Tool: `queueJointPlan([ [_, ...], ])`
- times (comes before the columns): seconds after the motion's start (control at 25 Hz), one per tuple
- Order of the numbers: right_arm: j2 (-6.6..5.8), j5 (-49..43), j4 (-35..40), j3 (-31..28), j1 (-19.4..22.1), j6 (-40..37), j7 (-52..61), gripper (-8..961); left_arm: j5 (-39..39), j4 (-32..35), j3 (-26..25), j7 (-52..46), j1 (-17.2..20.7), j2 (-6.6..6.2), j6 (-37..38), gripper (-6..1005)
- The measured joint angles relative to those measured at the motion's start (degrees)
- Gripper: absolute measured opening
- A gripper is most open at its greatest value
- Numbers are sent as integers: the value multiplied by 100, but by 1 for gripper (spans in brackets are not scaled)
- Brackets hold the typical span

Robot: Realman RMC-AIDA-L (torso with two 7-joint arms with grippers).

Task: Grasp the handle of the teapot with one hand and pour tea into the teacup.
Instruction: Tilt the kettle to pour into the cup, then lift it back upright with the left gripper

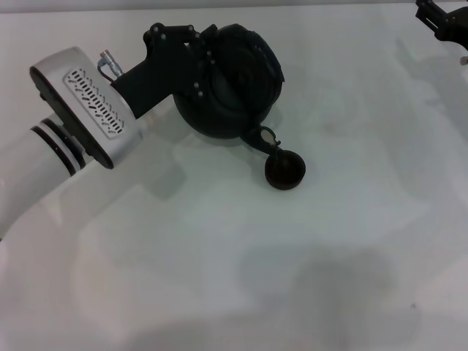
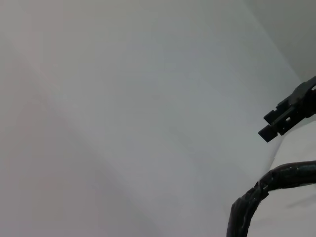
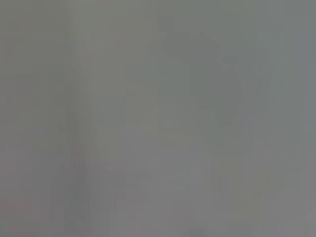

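The round matte black teapot [image 1: 227, 91] is tilted, its short spout [image 1: 265, 137] pointing down toward the small dark teacup [image 1: 284, 170], which stands on the white table just below the spout. My left gripper [image 1: 203, 66], black on a white arm with a vented panel, reaches in from the left and is shut on the teapot's handle. A stretch of the wrapped dark handle [image 2: 266, 190] shows in the left wrist view. My right gripper [image 1: 442, 20] is parked at the far right corner and also shows far off in the left wrist view [image 2: 289, 116]. No tea stream is visible.
The white table [image 1: 219, 256] spreads around the pot and cup. The right wrist view shows only a plain grey surface.
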State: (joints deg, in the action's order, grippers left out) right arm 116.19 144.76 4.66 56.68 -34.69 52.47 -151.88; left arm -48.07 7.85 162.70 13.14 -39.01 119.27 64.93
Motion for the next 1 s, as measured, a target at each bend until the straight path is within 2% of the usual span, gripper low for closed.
queueJointPlan([
  [0.64,0,0,0,0,-3,1,0,868,0,75,-37,23,7,-6,12,82],
  [1.0,0,3,51,-8,-6,-110,0,868,-33,182,-39,-2,199,-9,15,82],
])
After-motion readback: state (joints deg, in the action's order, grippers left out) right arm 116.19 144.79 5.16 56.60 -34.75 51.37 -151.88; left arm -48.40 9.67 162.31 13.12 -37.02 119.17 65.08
